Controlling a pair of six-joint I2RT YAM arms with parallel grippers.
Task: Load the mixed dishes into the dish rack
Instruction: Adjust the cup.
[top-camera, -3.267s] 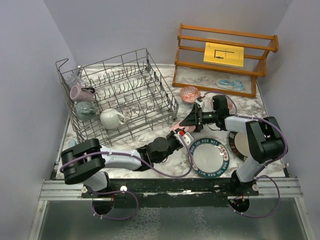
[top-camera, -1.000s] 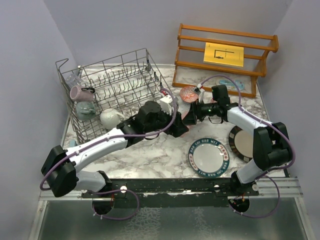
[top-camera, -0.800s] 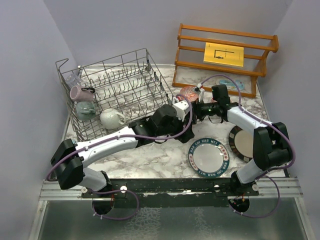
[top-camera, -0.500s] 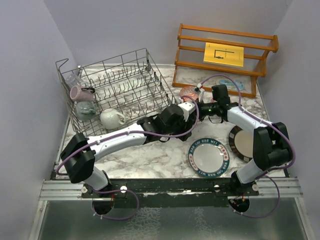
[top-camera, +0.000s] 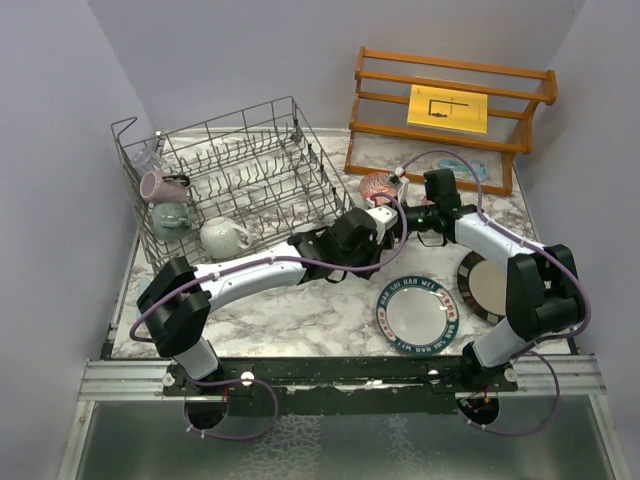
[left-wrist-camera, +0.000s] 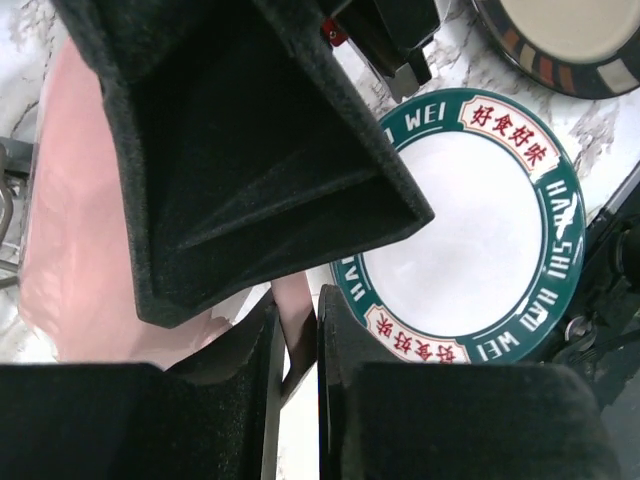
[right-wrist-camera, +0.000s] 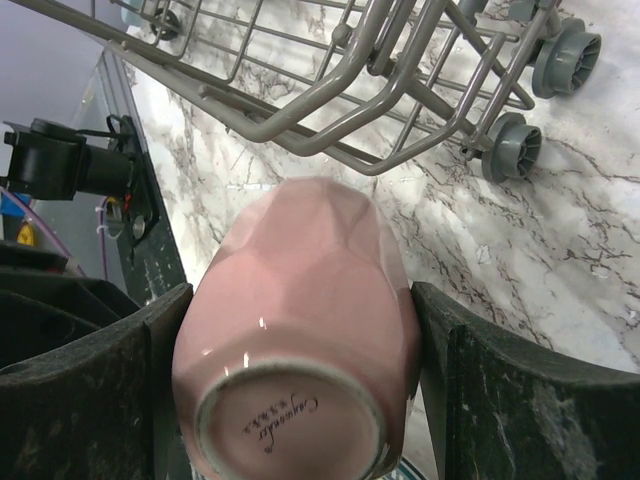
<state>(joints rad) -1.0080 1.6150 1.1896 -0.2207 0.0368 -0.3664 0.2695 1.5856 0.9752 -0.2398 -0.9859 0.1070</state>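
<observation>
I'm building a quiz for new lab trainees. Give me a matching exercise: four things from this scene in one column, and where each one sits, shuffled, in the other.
1. pink faceted ceramic mug
2. white ceramic mug
3. teal-rimmed lettered round plate
4. yellow paper card

A. on the orange-brown wooden slatted shelf
B. flat on the marble tabletop
C. between the fingers of the right hand
D. inside the grey wire dish rack

Pairs: 1-C, 2-D, 3-B, 4-A

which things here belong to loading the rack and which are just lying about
Job:
rack, pink mug, mauve mug, grey mug, white mug, glass, red bowl, lettered plate, beige plate

Lying about:
wooden shelf, yellow card, blue-and-white item
</observation>
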